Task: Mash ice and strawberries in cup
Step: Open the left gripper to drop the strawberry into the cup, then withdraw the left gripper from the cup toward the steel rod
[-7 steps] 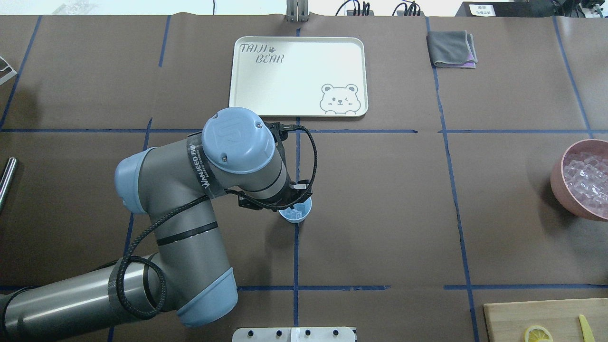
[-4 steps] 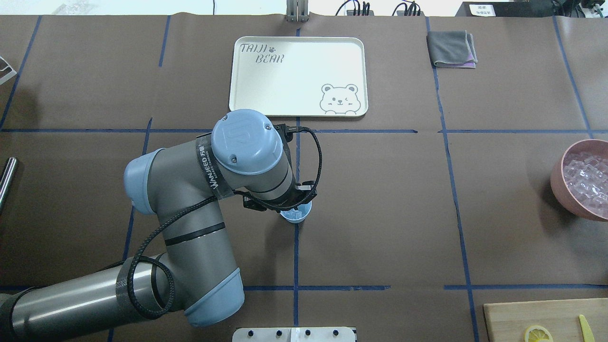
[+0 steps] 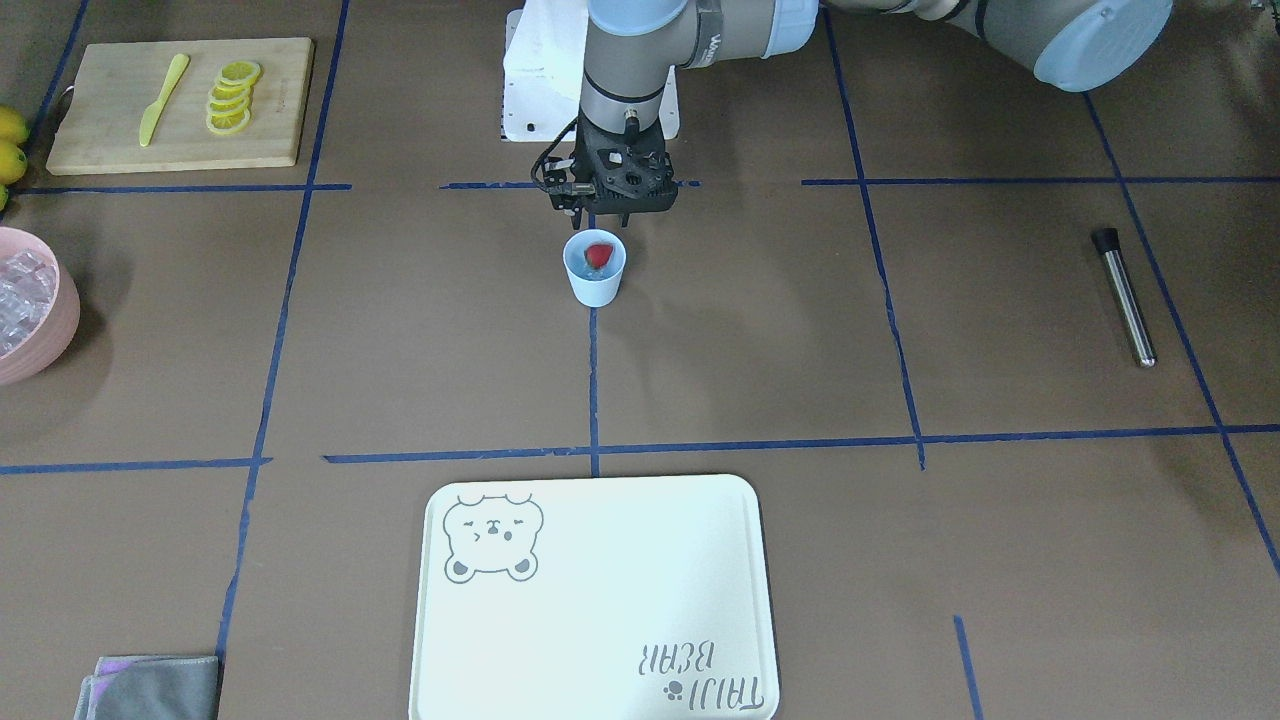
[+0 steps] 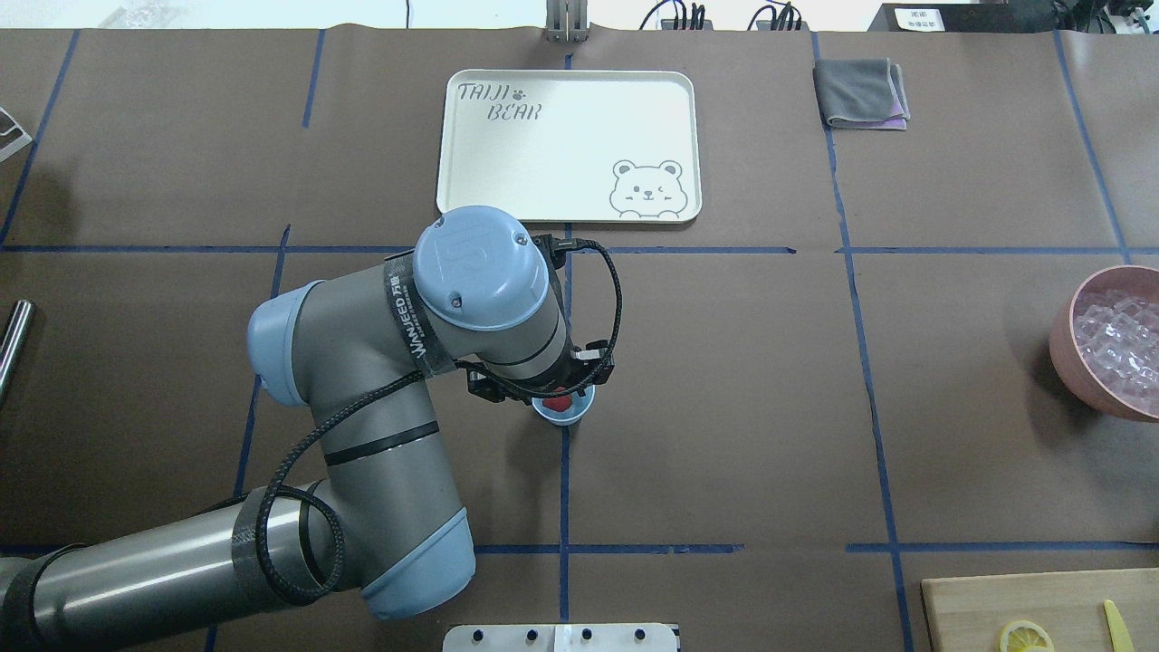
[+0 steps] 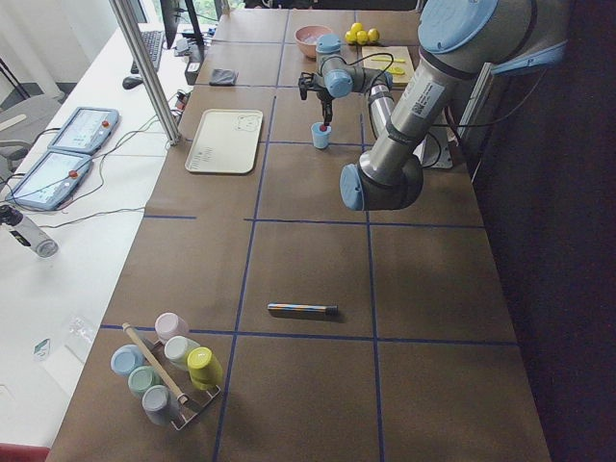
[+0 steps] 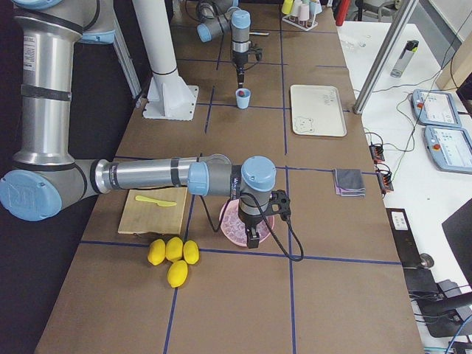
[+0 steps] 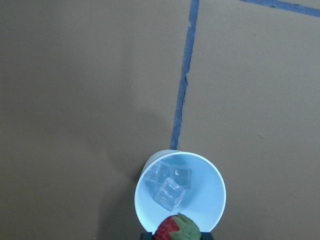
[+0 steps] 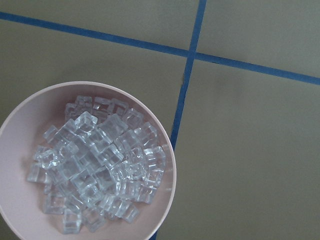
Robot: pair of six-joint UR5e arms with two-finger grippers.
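Your cup [image 3: 594,270] stands upright near the middle of the counter [image 3: 800,340], on a blue tape line, with a few cubes of ice [image 7: 167,187] in its bottom. The strawberry [image 7: 176,230] hangs at the cup's robot-side rim, over the mouth. It sits between the dark tips of the left end effector [image 3: 602,232], which are opening to let it go.

Expect the berry to be soft and to bruise easily. The ice is hard and slick and will likely skate under pressure. The cup looks light, thin and easy to tip, so brace it around its wall, below the rim, before you press down. The metal rod [image 3: 1122,297] with a black tip lies well apart, on the robot's left.

The tray [image 4: 561,145] reads "TAIJI BEAR", and the strap on the left arm [image 4: 380,435] reads roughly "WANJEED". The right end effector [image 6: 253,240] hovers over the pink bowl [image 8: 17,145] of spare cubes; you cannot tell whether its fingers are apart.
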